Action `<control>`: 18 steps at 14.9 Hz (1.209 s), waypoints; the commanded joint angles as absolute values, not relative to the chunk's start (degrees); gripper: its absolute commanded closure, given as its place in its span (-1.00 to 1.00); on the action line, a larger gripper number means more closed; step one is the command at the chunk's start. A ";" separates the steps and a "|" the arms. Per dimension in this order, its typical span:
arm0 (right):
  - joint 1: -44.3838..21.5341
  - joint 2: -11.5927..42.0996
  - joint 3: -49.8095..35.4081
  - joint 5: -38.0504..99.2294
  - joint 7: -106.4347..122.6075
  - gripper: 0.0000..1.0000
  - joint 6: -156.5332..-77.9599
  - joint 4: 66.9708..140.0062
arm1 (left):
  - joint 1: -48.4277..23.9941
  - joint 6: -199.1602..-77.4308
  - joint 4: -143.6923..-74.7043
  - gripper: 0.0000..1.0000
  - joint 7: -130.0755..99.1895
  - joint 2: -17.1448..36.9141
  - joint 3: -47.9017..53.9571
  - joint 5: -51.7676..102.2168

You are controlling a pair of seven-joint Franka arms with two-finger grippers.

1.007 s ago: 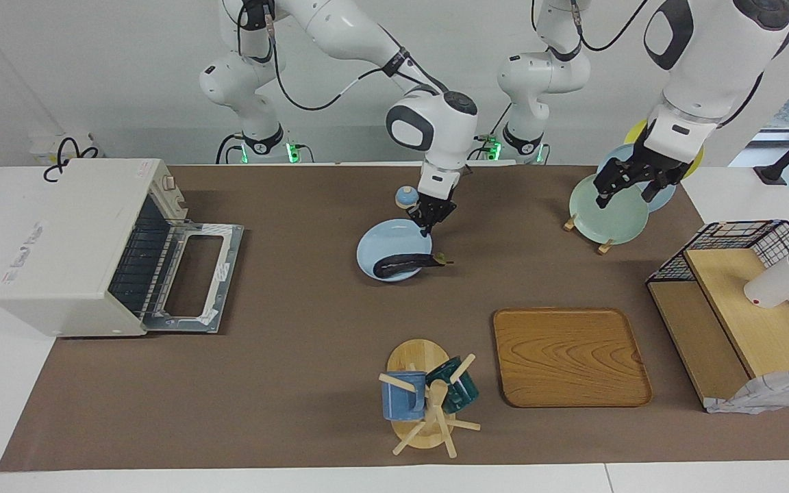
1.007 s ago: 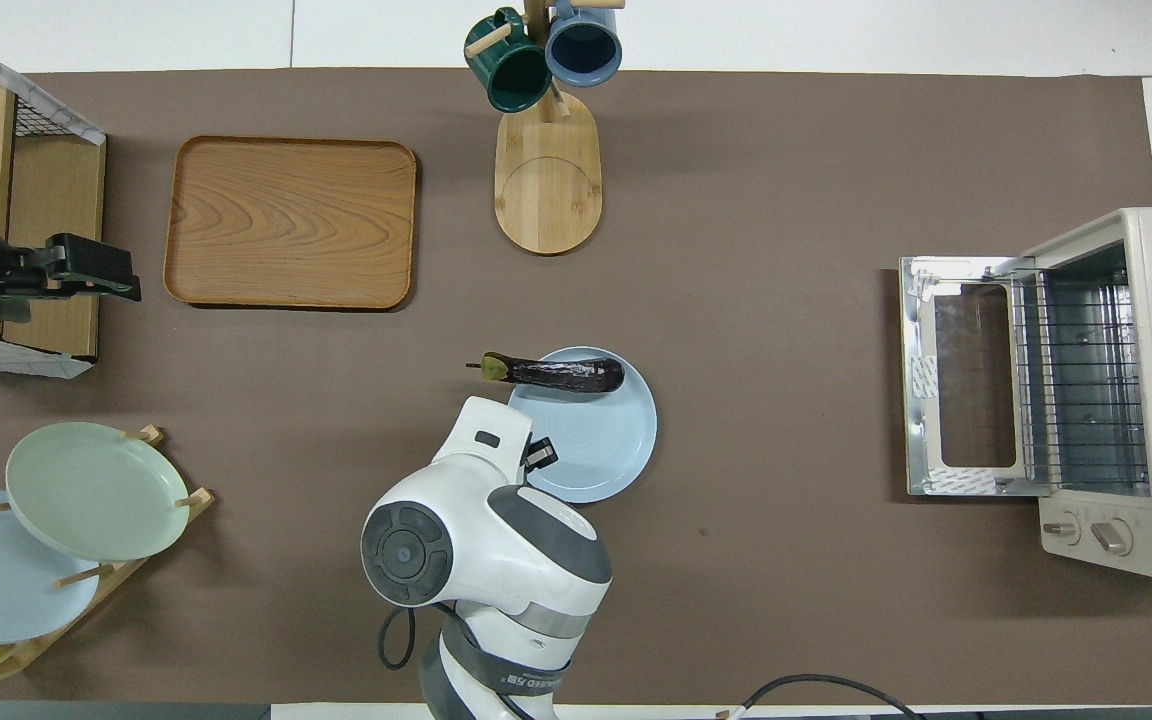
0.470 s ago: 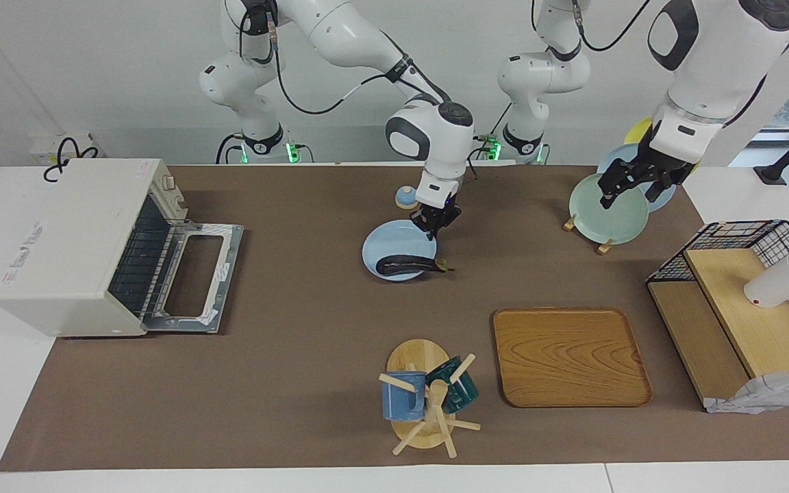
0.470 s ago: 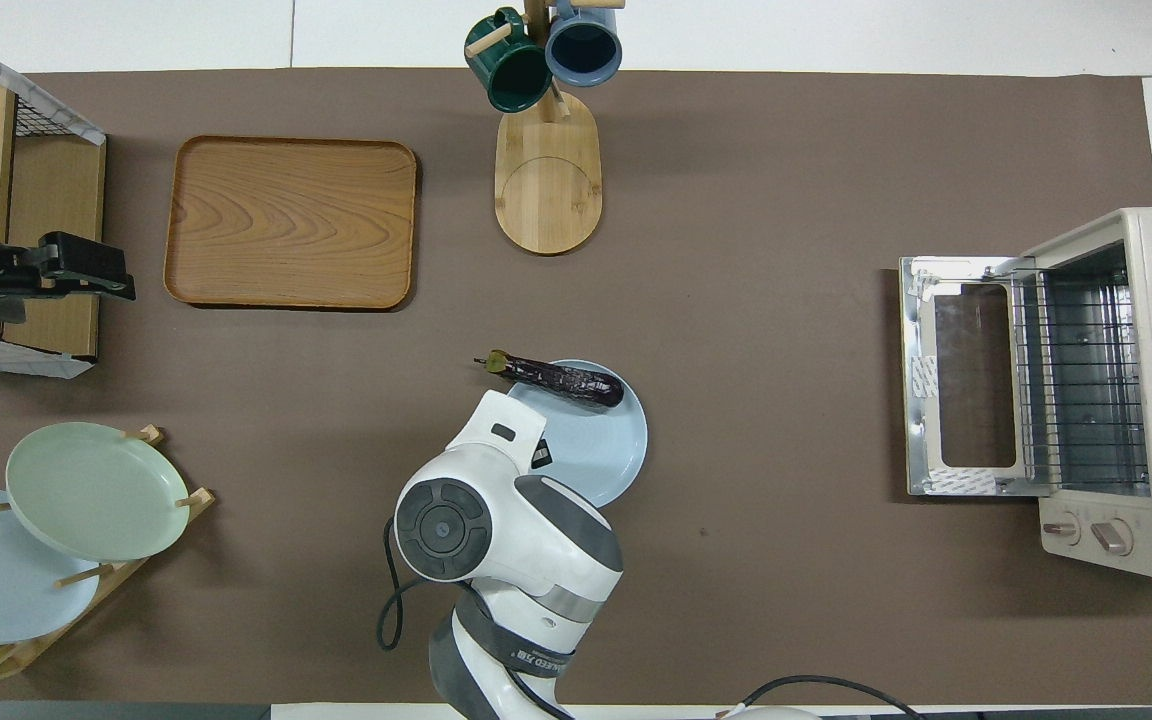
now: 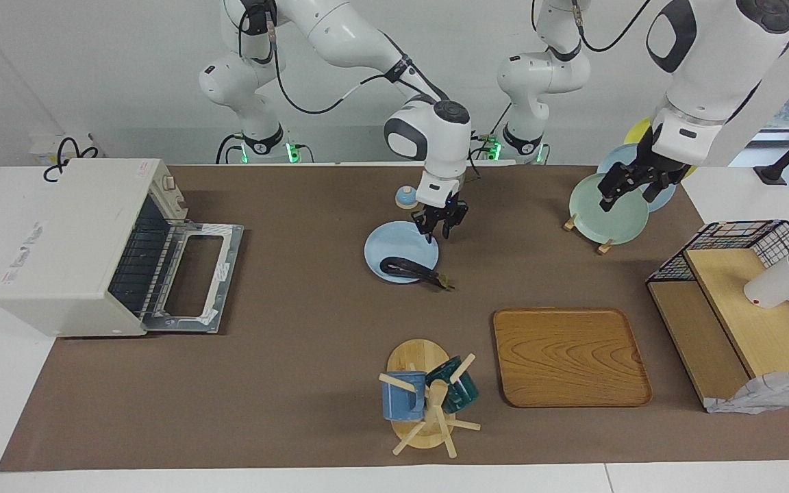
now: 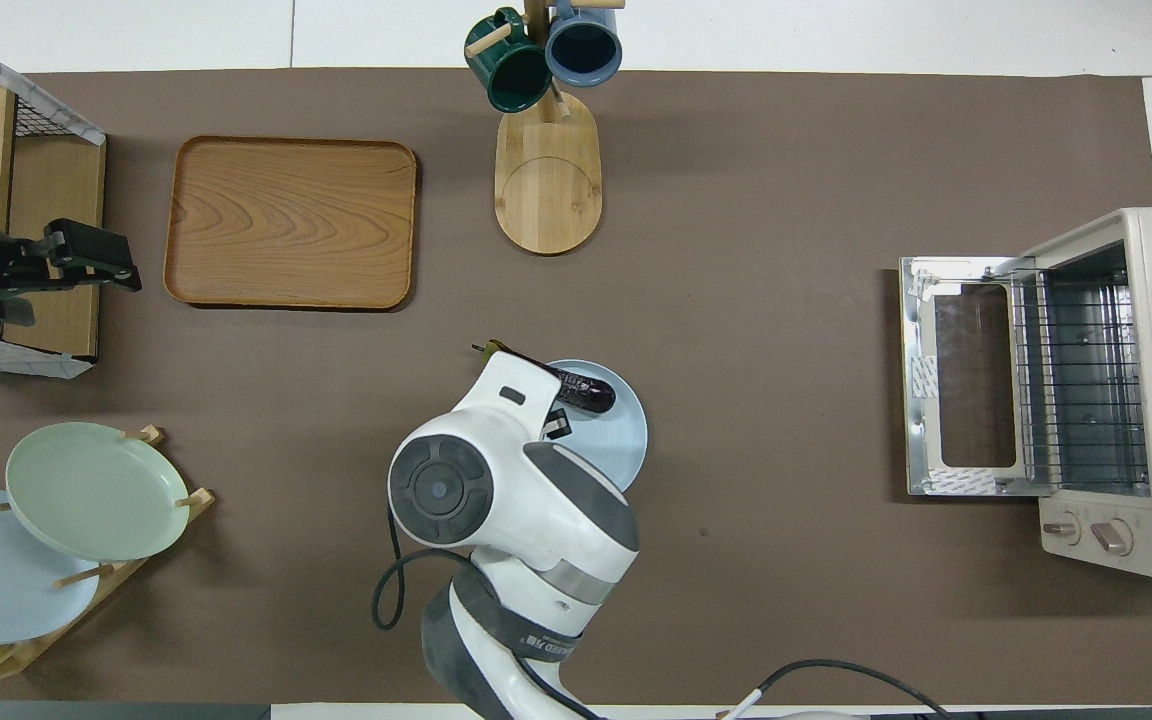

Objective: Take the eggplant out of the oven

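Glossy dark purple, the eggplant (image 5: pixel 411 268) lies across the edge of a pale blue plate (image 5: pixel 389 248) in the middle of the table, its stem tip poking off the rim onto the brown mat (image 5: pixel 298 356), well apart from the cream metal oven (image 5: pixel 72 239) whose glass door hangs open over an empty wire rack. It looks light, a little soft and slippery, so I judge a hold across its thick middle safest. The right gripper (image 5: pixel 440 229) hovers over the plate with fingers parted and empty, while the left gripper (image 5: pixel 629 188) waits open high over the table.
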State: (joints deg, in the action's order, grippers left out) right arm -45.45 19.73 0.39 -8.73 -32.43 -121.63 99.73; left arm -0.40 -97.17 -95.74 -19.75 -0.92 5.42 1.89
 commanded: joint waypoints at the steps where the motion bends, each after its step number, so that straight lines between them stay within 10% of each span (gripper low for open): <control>1: -36.59 13.55 -0.18 -9.40 -23.75 0.64 -113.51 100.55 | -0.88 -100.01 -96.77 -1.00 -26.95 -0.09 5.80 2.64; 3: -32.28 12.14 0.00 -9.58 -21.89 1.00 -108.22 101.16 | -3.49 -100.37 -96.86 -1.00 -33.36 0.87 6.07 2.64; 7: -24.72 9.85 -0.09 -11.33 -18.12 1.00 -107.66 107.65 | -12.55 -104.31 -97.21 -1.00 -54.71 5.44 6.06 2.64; 18: -10.64 5.98 0.00 -15.20 -10.37 1.00 -132.54 127.26 | -30.14 -122.16 -100.90 -1.00 -97.89 17.74 6.06 2.64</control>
State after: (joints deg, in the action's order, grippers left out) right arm -11.54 8.23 0.81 -13.94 -11.31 -130.70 124.41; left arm -27.80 -119.84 -100.72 -93.80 15.49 7.05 2.30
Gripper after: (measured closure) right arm 0.991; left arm 0.000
